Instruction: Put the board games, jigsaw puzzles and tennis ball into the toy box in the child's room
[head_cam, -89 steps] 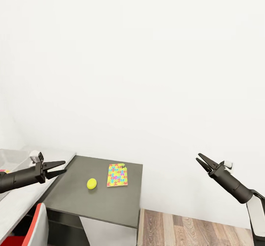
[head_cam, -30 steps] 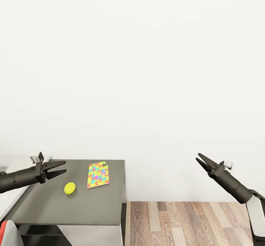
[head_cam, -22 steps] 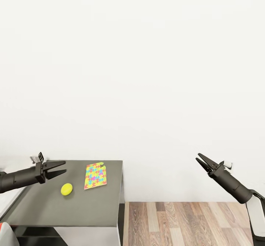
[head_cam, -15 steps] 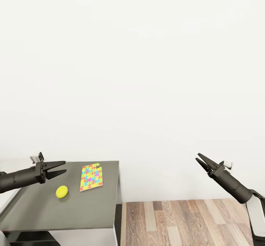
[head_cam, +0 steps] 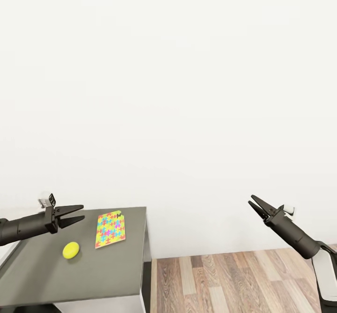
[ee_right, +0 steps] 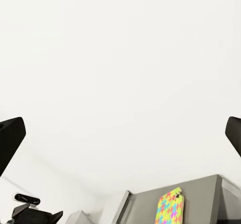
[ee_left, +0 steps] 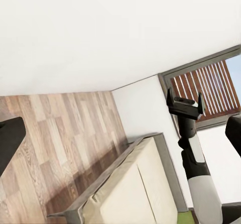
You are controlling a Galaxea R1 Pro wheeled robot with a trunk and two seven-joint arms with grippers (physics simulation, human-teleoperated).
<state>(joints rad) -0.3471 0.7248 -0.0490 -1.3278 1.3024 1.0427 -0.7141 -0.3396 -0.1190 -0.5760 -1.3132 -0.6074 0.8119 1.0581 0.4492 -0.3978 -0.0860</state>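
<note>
Tennis ball (head_cam: 70,250) and jigsaw puzzle (head_cam: 110,229) lie on the dark grey table (head_cam: 117,271) at the lower left of the head view, the ball just beside the puzzle and apart from it, on the side nearer the robot. Against the picture from three seconds ago the whole scene has slid leftward and the table's edges have turned, which is the camera swinging rather than the things moving: ball and puzzle keep the same places on the tabletop, more wooden floor (head_cam: 243,280) now shows to the right of the table, and the red and white object once at the lower left corner has passed out of the frame. Both arms keep the same pose as before. The left gripper (head_cam: 77,213) reaches forward, level, over the table's left part, its fingers parted and holding nothing. The right gripper (head_cam: 254,202) is raised on an arm slanting up from the lower right, well apart from the table, its fingers also spread and empty. In the right wrist view the puzzle (ee_right: 170,209) and the table (ee_right: 201,194) show small near the frame's edge, with the left gripper (ee_right: 55,216) dark in a corner. The table's left and near edges are cut off in the head view, and no toy box shows on the visible part.
</note>
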